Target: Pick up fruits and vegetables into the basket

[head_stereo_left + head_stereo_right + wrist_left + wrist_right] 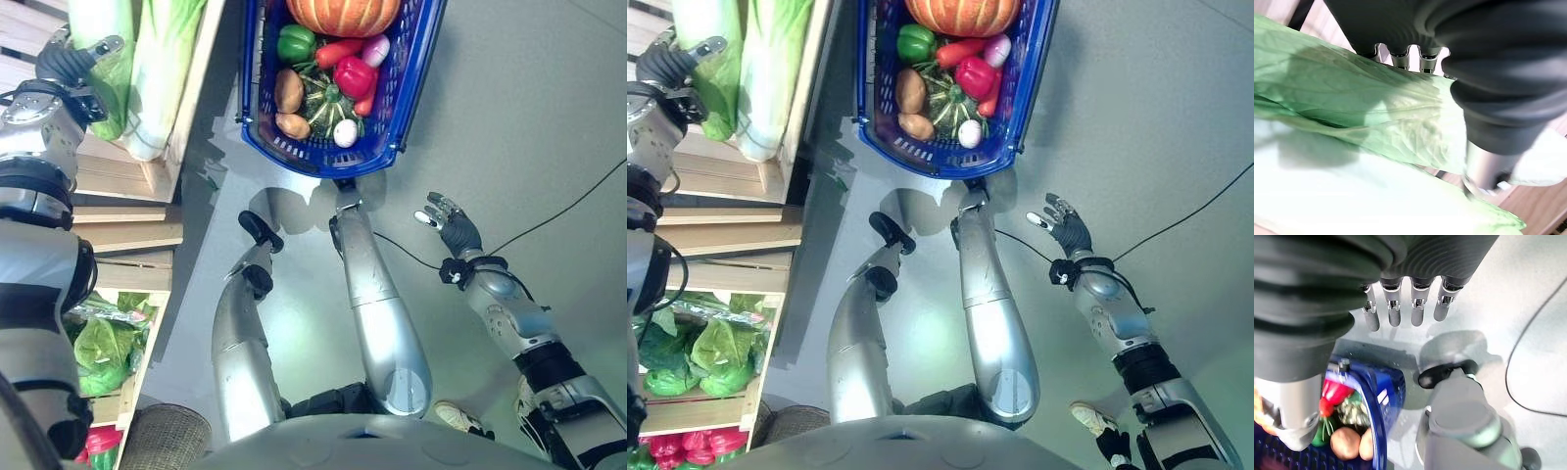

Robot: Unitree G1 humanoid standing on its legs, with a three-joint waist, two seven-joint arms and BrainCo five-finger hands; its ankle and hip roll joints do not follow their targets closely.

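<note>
The blue basket (323, 157) stands on the grey floor ahead of me. It holds an orange pumpkin (343, 12), a green pepper (296, 43), a red pepper (353, 75), a striped green squash (328, 98), two potatoes (288, 90) and a few smaller pieces. My left hand (67, 61) is up at the wooden shelf (147, 176), pressed against a pale green napa cabbage (1352, 98). A second cabbage (162, 69) lies beside it. My right hand (451, 225) hangs open over the floor, right of the basket, holding nothing.
A lower shelf level carries bagged leafy greens (108, 348) and red produce (98, 446). A grey woven bin (167, 436) stands by the shelf's foot. In the right wrist view the basket's rim (1376, 401) lies beyond the fingers (1393, 308). Bare floor stretches right of the basket.
</note>
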